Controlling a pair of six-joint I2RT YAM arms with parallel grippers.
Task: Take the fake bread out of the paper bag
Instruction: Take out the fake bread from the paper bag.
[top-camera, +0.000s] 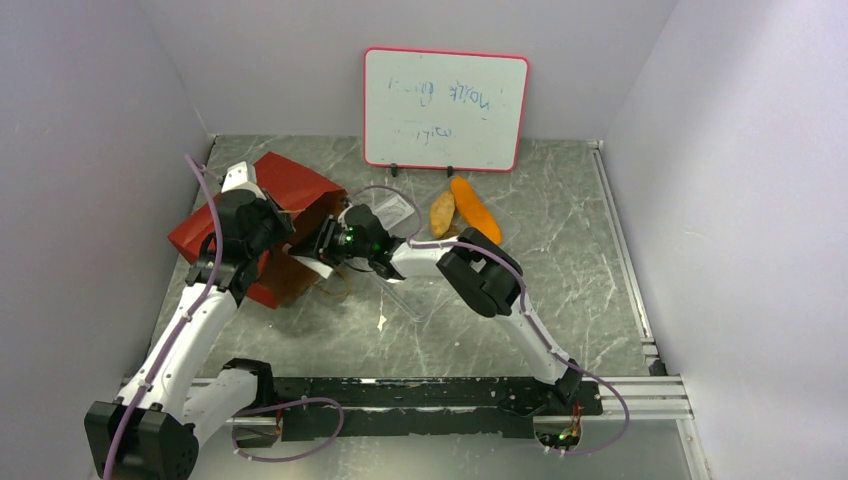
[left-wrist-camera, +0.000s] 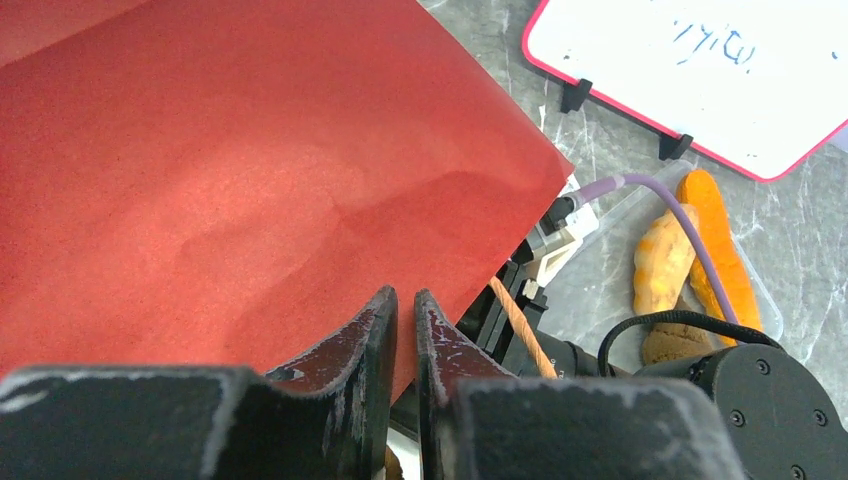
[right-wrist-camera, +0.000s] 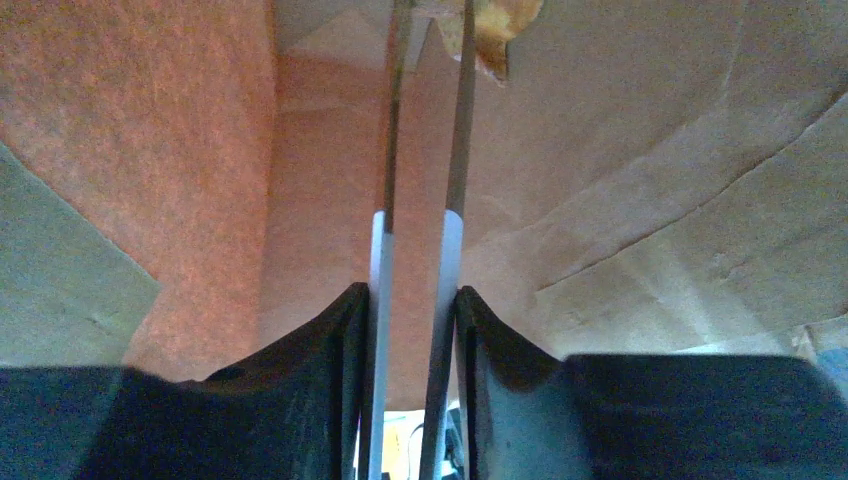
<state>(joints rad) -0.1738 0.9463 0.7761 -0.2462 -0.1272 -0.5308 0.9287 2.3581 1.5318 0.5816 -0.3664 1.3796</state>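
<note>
Marbled tabletop (top-camera: 560, 300), creased red paper bag (top-camera: 290, 185)

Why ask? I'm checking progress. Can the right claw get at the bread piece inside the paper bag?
Probably yes: the right claw is inside the paper bag, the thin arms of the tongs it holds running straight to the golden bread piece, with nothing between.

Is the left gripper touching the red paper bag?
Touching. The left wrist view shows the left gripper shut on the paper bag: its red edge runs into the narrow slit between the jaws.
</note>
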